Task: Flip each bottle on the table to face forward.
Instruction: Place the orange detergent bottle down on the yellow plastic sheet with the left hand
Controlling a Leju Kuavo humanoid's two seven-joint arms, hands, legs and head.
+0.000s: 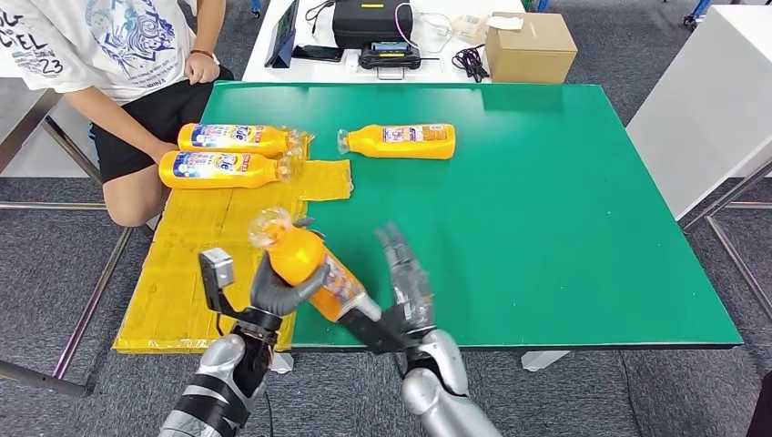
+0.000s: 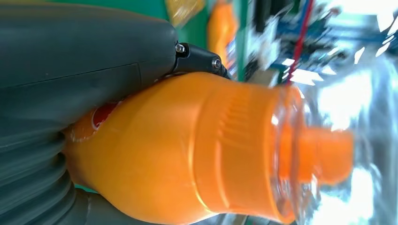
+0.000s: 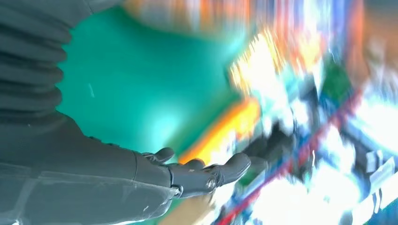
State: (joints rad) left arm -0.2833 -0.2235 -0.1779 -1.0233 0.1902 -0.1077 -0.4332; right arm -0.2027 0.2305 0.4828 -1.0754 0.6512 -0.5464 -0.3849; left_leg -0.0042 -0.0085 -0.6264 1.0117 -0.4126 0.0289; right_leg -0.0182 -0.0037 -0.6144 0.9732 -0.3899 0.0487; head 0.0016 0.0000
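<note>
The left hand grips an orange bottle tilted in the air over the near edge of the green tabletop, beside the empty, spread-fingered right hand, so a loose hold could let it slip off the edge

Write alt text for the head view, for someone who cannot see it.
The robot's left hand holds an orange bottle tilted above a green table, its right hand open beside it. Three more bottles lie farther back, near a seated person.
</note>
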